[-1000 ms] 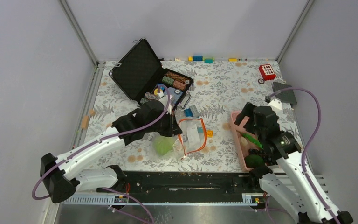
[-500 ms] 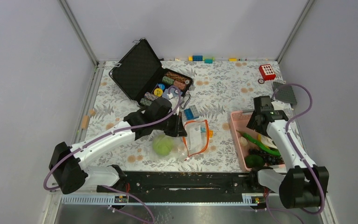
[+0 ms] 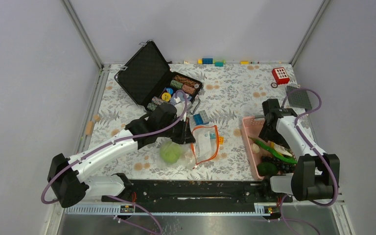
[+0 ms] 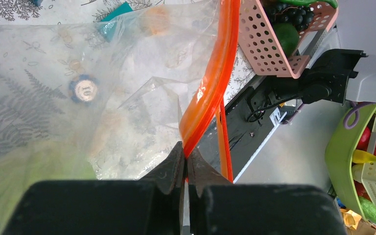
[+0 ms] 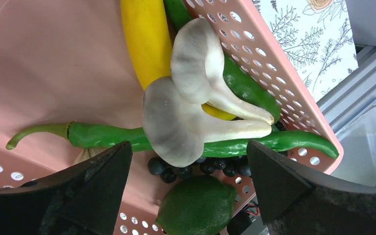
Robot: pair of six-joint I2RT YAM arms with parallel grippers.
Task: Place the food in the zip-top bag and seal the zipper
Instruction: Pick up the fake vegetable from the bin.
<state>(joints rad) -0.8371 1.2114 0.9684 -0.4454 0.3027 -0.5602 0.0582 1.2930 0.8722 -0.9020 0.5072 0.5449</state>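
I see my left gripper (image 4: 186, 157) closed tight on the zipper (image 4: 216, 73). The orange-red strip runs up out of the pinched tips toward the top of the left wrist view. From the overhead camera, the zip-top bag (image 3: 203, 145) lies at the centre of the floral table (image 3: 235, 88), its mouth forming an orange loop. The light-green cabbage (image 3: 171, 152) sits just left of that loop, below the left gripper. In the left wrist view it shows as a green blur through the clear plastic, so I cannot tell whether it is fully inside.

My right gripper (image 5: 188, 166) stands wide apart and holds nothing, hanging over the pink basket (image 3: 249, 131) at the right of the overhead view. Between its fingers I see two white mushrooms (image 5: 191, 98) lying on a yellow piece (image 5: 144, 34) and long green pods (image 5: 107, 136). Dark berries (image 5: 215, 167) and a dark green lime (image 5: 198, 205) lie below them.
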